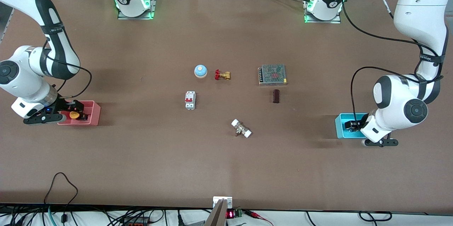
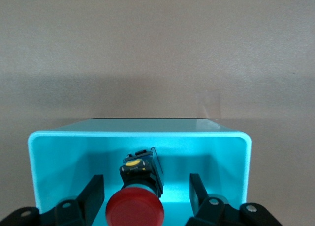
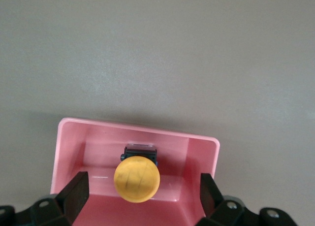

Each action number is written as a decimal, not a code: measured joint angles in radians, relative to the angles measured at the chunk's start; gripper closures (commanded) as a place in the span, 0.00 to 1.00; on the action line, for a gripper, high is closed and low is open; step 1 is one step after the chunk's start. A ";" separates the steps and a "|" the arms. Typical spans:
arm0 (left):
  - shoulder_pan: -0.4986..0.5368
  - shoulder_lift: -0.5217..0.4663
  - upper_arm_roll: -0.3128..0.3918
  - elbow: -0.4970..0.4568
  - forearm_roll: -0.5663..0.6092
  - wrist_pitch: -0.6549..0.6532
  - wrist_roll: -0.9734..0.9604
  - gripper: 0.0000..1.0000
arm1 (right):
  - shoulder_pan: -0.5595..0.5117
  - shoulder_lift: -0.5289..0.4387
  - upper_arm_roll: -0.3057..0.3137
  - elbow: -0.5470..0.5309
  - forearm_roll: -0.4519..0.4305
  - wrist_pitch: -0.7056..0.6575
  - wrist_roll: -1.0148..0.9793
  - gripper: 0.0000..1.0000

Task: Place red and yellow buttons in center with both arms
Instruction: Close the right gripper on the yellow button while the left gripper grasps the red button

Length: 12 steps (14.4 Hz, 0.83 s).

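Note:
The yellow button [image 1: 74, 115] sits in the pink tray [image 1: 95, 112] at the right arm's end of the table. My right gripper [image 1: 78, 111] is above that tray, open, with its fingers either side of the button [image 3: 137, 178] and apart from it; the tray rim [image 3: 138, 128] and gripper [image 3: 143, 179] show in the right wrist view. The red button [image 2: 135, 211] lies in the cyan tray [image 2: 138, 136]. My left gripper [image 2: 146, 181] is open around it without touching. In the front view the left gripper [image 1: 354, 126] is in the cyan tray [image 1: 341, 126] and the arm hides the red button. The table's center [image 1: 230, 102] is bare.
Around the center lie a blue dome bell [image 1: 200, 71], a brass valve with a red handle [image 1: 222, 75], a white circuit breaker [image 1: 190, 100], a mesh-topped power supply [image 1: 272, 74], a dark brown block [image 1: 276, 96] and a white-ended fitting [image 1: 241, 128].

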 measured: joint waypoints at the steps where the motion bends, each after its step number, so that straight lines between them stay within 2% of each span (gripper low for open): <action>1: 0.001 0.007 0.001 -0.001 0.000 0.003 0.000 0.69 | 0.000 0.007 0.000 0.000 0.000 0.001 0.000 0.00; 2: 0.002 0.011 0.002 -0.001 0.000 0.006 0.000 0.77 | -0.001 0.015 0.000 0.000 0.000 0.004 0.000 0.00; 3: 0.003 0.014 0.003 -0.001 0.000 0.007 0.000 0.80 | -0.003 0.023 0.000 0.000 0.000 0.010 0.000 0.00; 7: 0.003 0.005 0.002 0.013 0.001 -0.004 0.002 0.81 | -0.009 0.056 0.000 -0.007 0.000 0.054 0.000 0.00; 9: -0.002 -0.030 -0.001 0.056 0.001 -0.097 0.007 0.81 | -0.009 0.070 0.000 -0.009 0.000 0.075 0.000 0.00; 11: -0.015 -0.087 -0.016 0.133 0.003 -0.259 0.008 0.80 | -0.010 0.079 0.000 -0.009 0.000 0.081 0.000 0.01; 12: -0.032 -0.112 -0.020 0.173 0.003 -0.328 0.008 0.80 | -0.010 0.080 0.000 -0.009 0.000 0.083 0.000 0.05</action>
